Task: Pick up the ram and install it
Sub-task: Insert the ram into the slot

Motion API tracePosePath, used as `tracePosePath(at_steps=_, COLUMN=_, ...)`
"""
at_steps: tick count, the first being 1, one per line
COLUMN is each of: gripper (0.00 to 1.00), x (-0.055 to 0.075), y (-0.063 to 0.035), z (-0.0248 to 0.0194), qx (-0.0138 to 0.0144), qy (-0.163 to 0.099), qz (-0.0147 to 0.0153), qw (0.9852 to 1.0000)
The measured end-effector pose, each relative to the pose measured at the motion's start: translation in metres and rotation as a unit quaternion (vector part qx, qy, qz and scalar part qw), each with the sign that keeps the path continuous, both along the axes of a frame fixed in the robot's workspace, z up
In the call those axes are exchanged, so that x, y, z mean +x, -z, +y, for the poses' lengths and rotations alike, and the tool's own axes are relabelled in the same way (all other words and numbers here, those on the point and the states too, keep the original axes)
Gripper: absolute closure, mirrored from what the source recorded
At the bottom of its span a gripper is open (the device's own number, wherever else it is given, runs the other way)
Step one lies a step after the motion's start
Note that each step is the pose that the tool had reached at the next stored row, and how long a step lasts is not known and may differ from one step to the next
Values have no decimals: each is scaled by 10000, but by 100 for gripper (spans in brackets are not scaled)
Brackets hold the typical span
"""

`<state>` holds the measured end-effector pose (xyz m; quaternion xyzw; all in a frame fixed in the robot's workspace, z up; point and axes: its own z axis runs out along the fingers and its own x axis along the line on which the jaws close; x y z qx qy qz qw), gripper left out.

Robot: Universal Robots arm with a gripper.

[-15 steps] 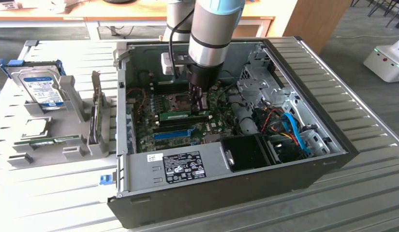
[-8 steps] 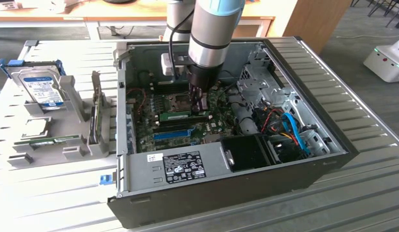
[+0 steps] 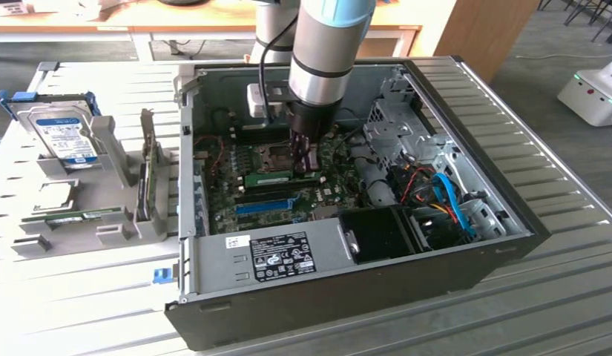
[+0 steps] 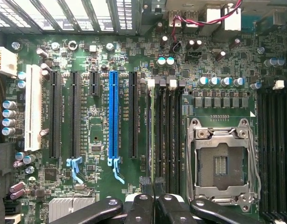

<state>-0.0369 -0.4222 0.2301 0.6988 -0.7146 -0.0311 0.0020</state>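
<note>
Gripper: one black two-finger gripper (image 3: 303, 169) (image 4: 152, 184) on one silver-and-blue arm (image 3: 326, 44), hanging inside the case; its fingers are pinched together on the top edge of the ram.
Ram: one long, thin green circuit-board ram (image 3: 269, 178) (image 4: 152, 135), standing on edge in a black memory slot, just on the near side of the processor socket.
Case: one black open computer case (image 3: 385, 297) lying on a slatted metal table (image 3: 543, 311).
Motherboard: one green motherboard (image 4: 101, 70) on the case floor.
Processor socket: one silver-framed square socket (image 3: 269, 157) (image 4: 221, 163).
Expansion slots: one long blue slot (image 3: 266, 206) (image 4: 113, 121), four black slots (image 4: 55, 121), one white slot (image 4: 33, 107).
Hard drive: one silver hard drive with a blue label (image 3: 68, 133), upright in a grey rack (image 3: 118, 159), outside the case at the exterior view's left.
</note>
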Motion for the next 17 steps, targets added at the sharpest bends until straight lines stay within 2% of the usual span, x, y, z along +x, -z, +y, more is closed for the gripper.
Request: tracePosePath(at_steps=17, gripper=88, x=1, y=15, z=9, qx=1, qy=0, qz=0, qw=10000)
